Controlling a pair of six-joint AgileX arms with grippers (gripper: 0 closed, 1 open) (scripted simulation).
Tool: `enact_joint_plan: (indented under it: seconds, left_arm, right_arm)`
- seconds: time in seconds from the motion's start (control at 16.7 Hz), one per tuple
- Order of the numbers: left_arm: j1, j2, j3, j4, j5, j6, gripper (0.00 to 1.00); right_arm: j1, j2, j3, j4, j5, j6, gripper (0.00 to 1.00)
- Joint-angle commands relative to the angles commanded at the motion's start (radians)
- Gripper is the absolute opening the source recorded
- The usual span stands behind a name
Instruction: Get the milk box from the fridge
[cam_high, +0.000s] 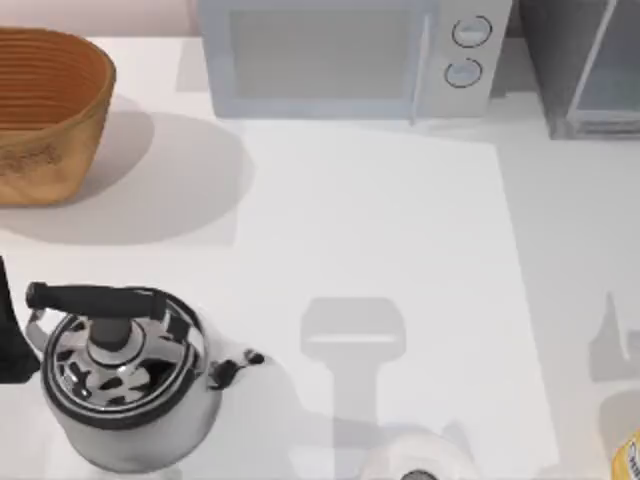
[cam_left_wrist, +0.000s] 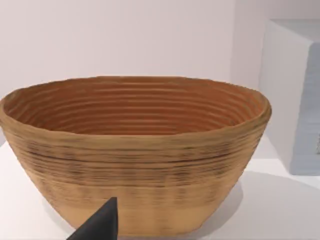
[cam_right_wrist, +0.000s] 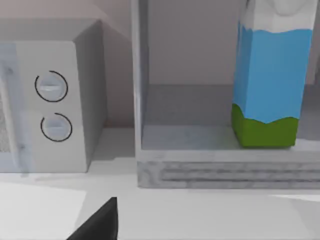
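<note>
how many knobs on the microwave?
2. Both sit on the microwave front panel at its fridge-side end, stacked one above the other: the upper knob and the lower knob. None seem hidden. The fridge stands just beside it.

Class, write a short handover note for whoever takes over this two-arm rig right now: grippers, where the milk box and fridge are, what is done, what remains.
Left gripper: faces the woven basket at the table's back left, away from the job.
Right gripper: faces the fridge, short of it, holding nothing.
The fridge stands at the back right, beside the microwave.
The milk box stands upright inside the fridge on its floor, untouched.
Done: right arm lined up roughly with the fridge.
Left: reach in, grip the milk box, bring it out.
A kettle sits front left.
</note>
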Motion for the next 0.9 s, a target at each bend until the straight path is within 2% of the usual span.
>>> enact_joint_plan:
  seconds: [0.24, 0.42, 0.6, 0.9]
  left_arm:
    - [0.000, 0.000, 0.000, 0.000, 0.000, 0.000, 1.00]
    - [0.000, 0.000, 0.000, 0.000, 0.000, 0.000, 1.00]
    - [0.000, 0.000, 0.000, 0.000, 0.000, 0.000, 1.00]
    - [0.000, 0.000, 0.000, 0.000, 0.000, 0.000, 1.00]
  right_arm:
    - [-0.012, 0.031, 0.005, 0.031, -0.012, -0.001, 1.00]
    - [-0.057, 0.155, 0.023, 0.157, -0.055, -0.003, 1.00]
    - [-0.127, 0.373, 0.048, 0.367, -0.119, -0.004, 1.00]
    - [-0.266, 0.880, 0.090, 0.799, -0.252, 0.002, 1.00]
